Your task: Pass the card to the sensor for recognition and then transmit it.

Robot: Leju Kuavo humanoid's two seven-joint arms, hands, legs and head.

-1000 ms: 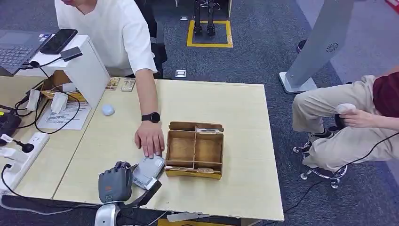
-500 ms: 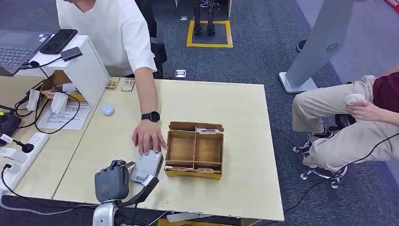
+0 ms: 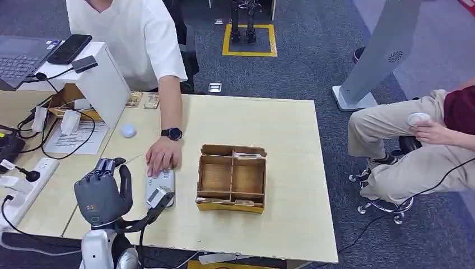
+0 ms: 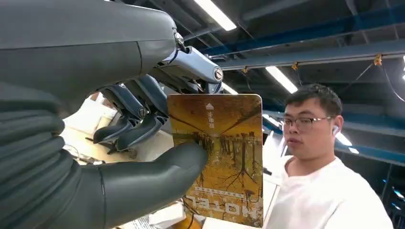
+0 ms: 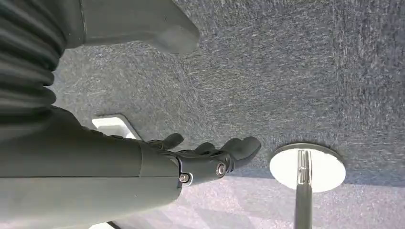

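My left hand [image 3: 102,193] is raised over the table's front left corner. It pinches a yellow-brown picture card [image 4: 217,157] between the thumb [image 4: 153,174] and the fingers, and the card stands upright facing a person in white. A grey-white sensor device [image 3: 160,188] lies flat on the table [image 3: 280,129] just right of my left hand. The person's hand [image 3: 162,161] rests on its far end. My right hand [image 5: 210,152] hangs over the carpet floor with its fingers apart and holds nothing.
A cardboard divider box [image 3: 232,178] sits right of the sensor. A white stand [image 3: 101,78] with a phone, cables and a power strip [image 3: 22,182] crowd the left side. A small white object [image 3: 128,130] lies near them. A seated person [image 3: 425,140] is at the right.
My left hand has risen and moved left, turning its palm away from me. The person's hand has slid the sensor device leftwards, away from the cardboard box.
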